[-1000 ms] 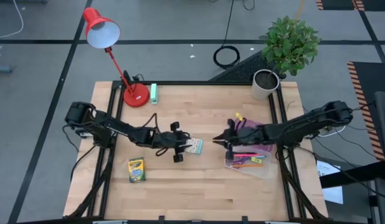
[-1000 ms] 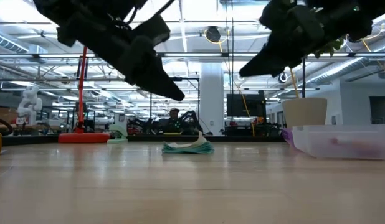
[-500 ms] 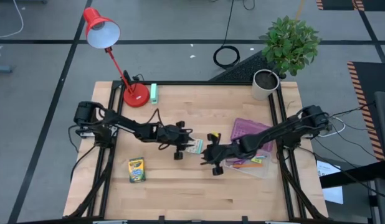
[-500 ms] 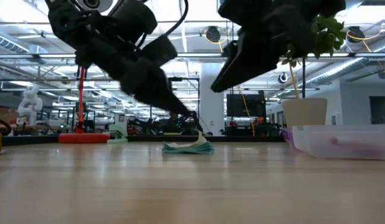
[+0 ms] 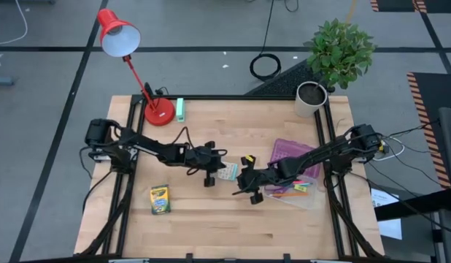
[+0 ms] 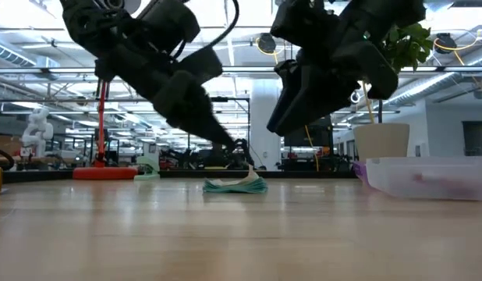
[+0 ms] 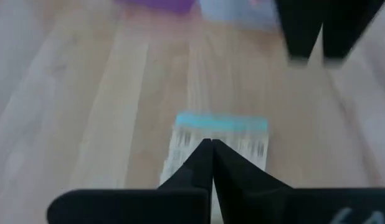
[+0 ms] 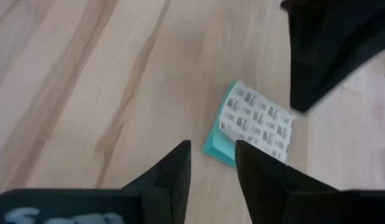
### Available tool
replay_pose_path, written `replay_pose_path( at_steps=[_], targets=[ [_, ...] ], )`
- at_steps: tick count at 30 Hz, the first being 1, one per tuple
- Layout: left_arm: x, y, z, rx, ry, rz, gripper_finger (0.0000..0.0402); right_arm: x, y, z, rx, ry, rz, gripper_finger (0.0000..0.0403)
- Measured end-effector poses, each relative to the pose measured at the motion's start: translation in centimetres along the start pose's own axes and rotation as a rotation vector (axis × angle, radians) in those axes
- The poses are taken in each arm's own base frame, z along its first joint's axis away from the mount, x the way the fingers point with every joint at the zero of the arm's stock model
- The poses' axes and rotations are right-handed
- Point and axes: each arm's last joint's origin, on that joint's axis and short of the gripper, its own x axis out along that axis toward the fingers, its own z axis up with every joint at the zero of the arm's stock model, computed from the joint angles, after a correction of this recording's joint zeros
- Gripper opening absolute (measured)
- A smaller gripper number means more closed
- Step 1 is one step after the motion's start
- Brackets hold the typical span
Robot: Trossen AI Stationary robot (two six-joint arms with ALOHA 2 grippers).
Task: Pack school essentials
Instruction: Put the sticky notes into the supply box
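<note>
Pale patterned square pack [image 5: 227,172] with a teal edge lies flat near the middle of the wooden table [image 5: 233,226]. At its 9 o'clock the left gripper [image 5: 211,164] hangs low, fingers pressed together, tips at the pack's edge. At its 4 o'clock the right gripper [image 5: 245,184] hovers with a narrow gap between its fingers [image 8: 174,177]. Further toward 3 o'clock, a clear case [image 5: 302,196] holds pencils; the yellow-green crayon box [image 5: 160,199] lies at 8 o'clock
</note>
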Motion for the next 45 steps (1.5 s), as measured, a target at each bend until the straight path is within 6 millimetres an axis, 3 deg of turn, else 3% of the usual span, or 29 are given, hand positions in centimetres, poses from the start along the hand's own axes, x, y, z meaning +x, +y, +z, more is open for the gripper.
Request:
replay_pose_path(
  at_steps=[8, 14, 26, 40, 45],
  targets=[
    [0.9, 1.5, -1.3, -0.048, 0.071, 0.012, 0.0005, 0.0, 0.0, -0.2, -0.146, 0.021, 0.004, 0.0121],
    [2.2, 1.4, -2.6, -0.054, 0.115, 0.011, 0.0009, 0.2, -0.1, -0.2, -0.313, 0.015, 0.0, 0.0121],
    [2.9, 1.4, -3.1, -0.042, 0.121, 0.01, 0.0009, 4.3, -0.7, -2.0, -0.43, 0.105, 0.006, 0.0121],
    [2.9, 1.4, -3.2, -0.019, 0.13, 0.008, 0.0004, 4.8, -1.3, -2.3, -0.578, 0.128, -0.023, 0.0121],
    [2.9, 1.4, -3.2, -0.02, 0.128, -0.007, 0.0012, 5.1, -1.5, -2.3, -0.619, 0.126, -0.03, 0.014]
  ],
)
